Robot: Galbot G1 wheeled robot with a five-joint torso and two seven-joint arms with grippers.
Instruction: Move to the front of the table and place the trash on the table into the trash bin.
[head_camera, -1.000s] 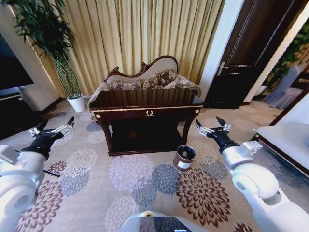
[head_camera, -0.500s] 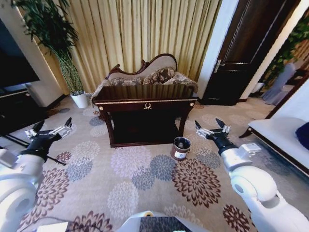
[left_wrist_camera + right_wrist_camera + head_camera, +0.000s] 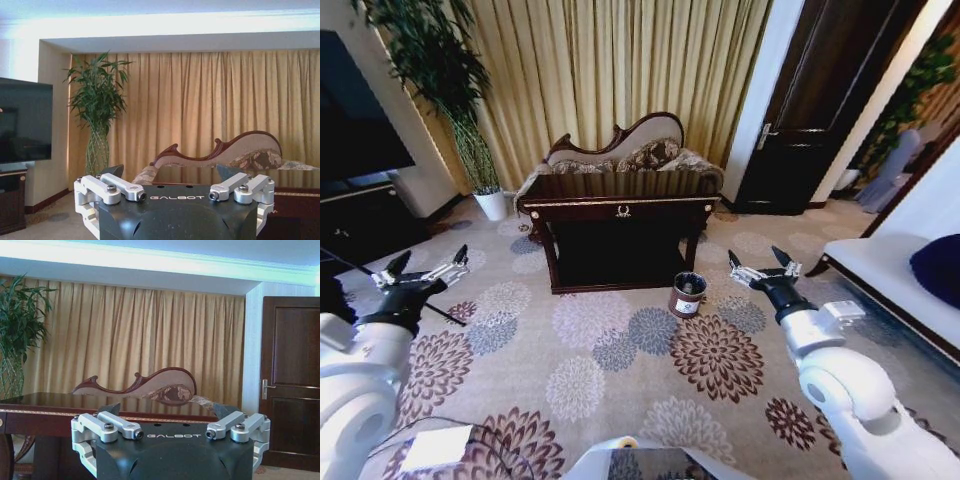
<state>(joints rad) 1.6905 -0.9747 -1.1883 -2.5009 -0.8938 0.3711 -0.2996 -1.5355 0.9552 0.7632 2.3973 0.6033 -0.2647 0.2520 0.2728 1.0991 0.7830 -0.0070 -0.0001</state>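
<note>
Dark glossy brown console table (image 3: 618, 205), gold trim along its edge, gold emblem on the drawer. To its right, the reddish-brown trash bin (image 3: 688, 296) with a pale label and black inside. Underfoot, a beige carpet (image 3: 620, 370) scattered with maroon, grey-blue and cream flower medallions. Far wall: golden-yellow pleated curtains (image 3: 610, 70). Left, a green bamboo plant (image 3: 445, 70) in a white pot (image 3: 492, 205). Right, a dark brown door (image 3: 815, 110). Behind the table, a cream chaise (image 3: 630, 150) with floral cushions.
</note>
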